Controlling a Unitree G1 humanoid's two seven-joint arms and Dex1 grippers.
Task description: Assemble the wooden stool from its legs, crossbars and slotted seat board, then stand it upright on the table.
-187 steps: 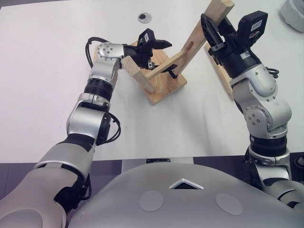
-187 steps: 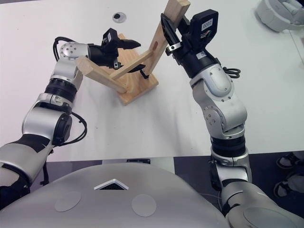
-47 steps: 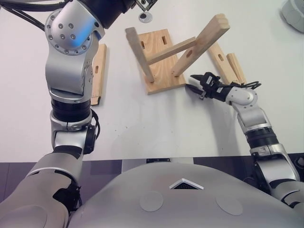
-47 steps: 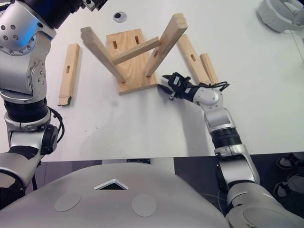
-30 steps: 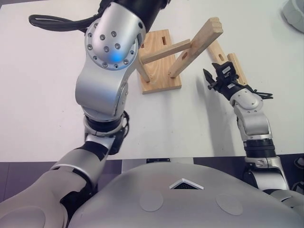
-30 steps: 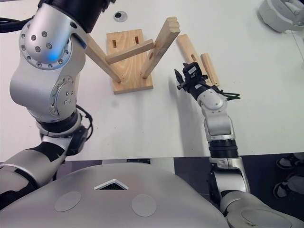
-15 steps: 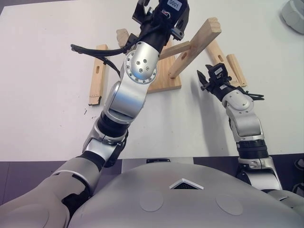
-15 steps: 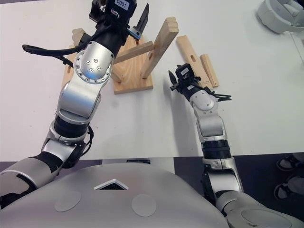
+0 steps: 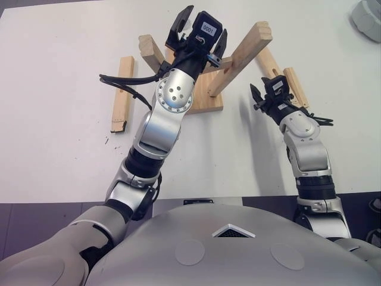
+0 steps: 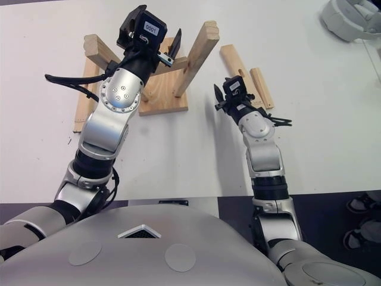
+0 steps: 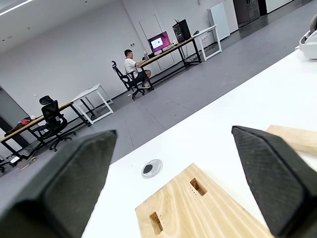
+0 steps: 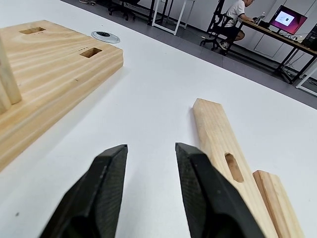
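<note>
The slotted seat board [image 9: 205, 98] lies flat on the table. Two legs [image 9: 245, 52] [image 9: 150, 51] joined by a crossbar [image 9: 219, 62] stand up from it at a slant. My left gripper [image 9: 201, 28] hovers open above the board and crossbar, touching nothing; its wrist view looks down on the board's slots [image 11: 198, 186]. My right gripper [image 9: 268, 90] is open just above the table, right of the board, beside a loose slotted leg [image 12: 223, 148] and a short bar [image 12: 277, 198]. Another loose leg [image 9: 121, 92] lies left of the board.
A round grommet [image 12: 104, 34] sits in the table beyond the board. A white object [image 9: 368, 15] rests at the far right corner. The table's near half is bare white surface.
Six seconds ago the right gripper held the leg frame; it has let go. The left arm has risen and turned its wrist and now hovers over the board. The right gripper has come down toward the loose leg.
</note>
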